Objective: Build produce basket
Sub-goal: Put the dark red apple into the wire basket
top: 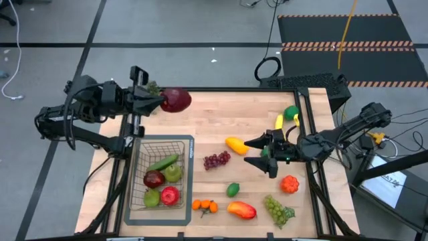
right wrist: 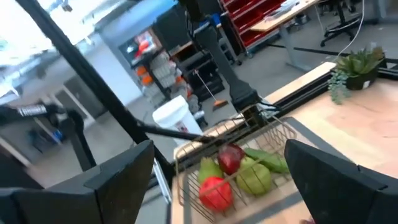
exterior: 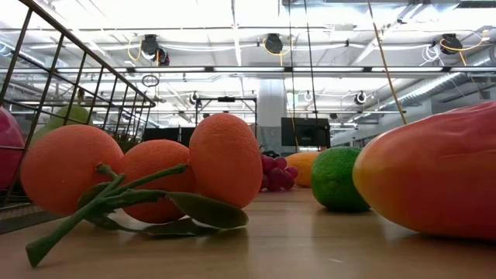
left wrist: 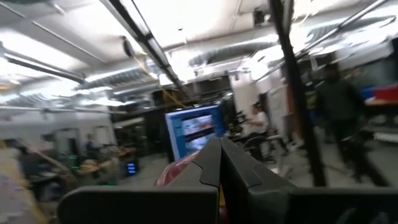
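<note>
The wire basket [top: 162, 179] sat on a grey mat [top: 189, 144] at the near-left part of the wooden table [top: 214, 120]. Inside it lay a cucumber [top: 163, 162], a dark red apple [top: 154, 179], a bright red apple [top: 170, 195] and two green pears [top: 174, 173].

The left gripper [top: 159, 102] hung beyond the basket's far end, fingers pressed together. A dark red round fruit [top: 176, 100] showed at their tips; the pinch itself could not be made out. A small potted sprig [top: 153, 88] stood just behind the gripper.

The right gripper [top: 261, 156] was well right of the basket, its fingers spread wide and holding nothing, with a yellow mango [top: 235, 144] just beside its far finger.

Between basket and right gripper lay purple grapes [top: 216, 160]. Also right of the basket lay oranges [top: 205, 206], a lime [top: 233, 189], a red-yellow mango [top: 241, 210], green grapes [top: 277, 209] and an orange-red fruit [top: 289, 184]. A green fruit [top: 291, 112] and a banana [top: 279, 122] lay farthest from the basket.
</note>
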